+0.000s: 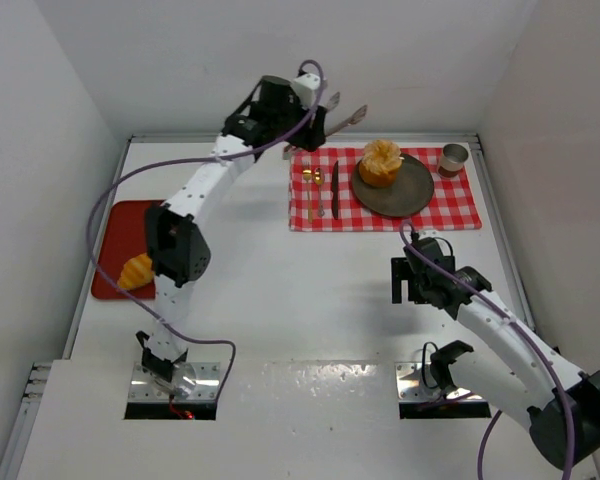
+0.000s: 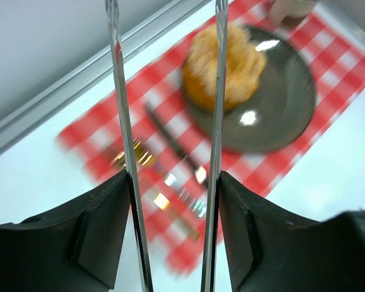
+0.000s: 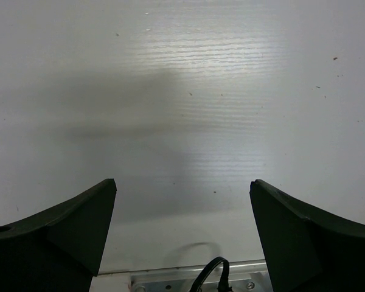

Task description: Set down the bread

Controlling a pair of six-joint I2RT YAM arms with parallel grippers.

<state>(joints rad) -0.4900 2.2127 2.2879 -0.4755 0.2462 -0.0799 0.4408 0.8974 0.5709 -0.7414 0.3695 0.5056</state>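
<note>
With my left gripper (image 2: pixel 173 177) clasping empty tongs (image 2: pixel 118 91) near the bun (image 1: pixel 381 162) on the far plate (image 1: pixel 420 188), and my right gripper (image 3: pixel 182 185) spread idle, I fear its elbow knocking the croissant (image 1: pixel 136 271) off the near-left red tray (image 1: pixel 115 225).

Bright, even light from above — shadows fall soft on the table (image 3: pixel 188 121). Left wrist view is blurred: bun (image 2: pixel 243 61) and cloth (image 2: pixel 88 139) smear, glare spots dot the plate (image 2: pixel 292 103).

White table (image 1: pixel 310 290), plain white walls (image 1: pixel 280 60)
</note>
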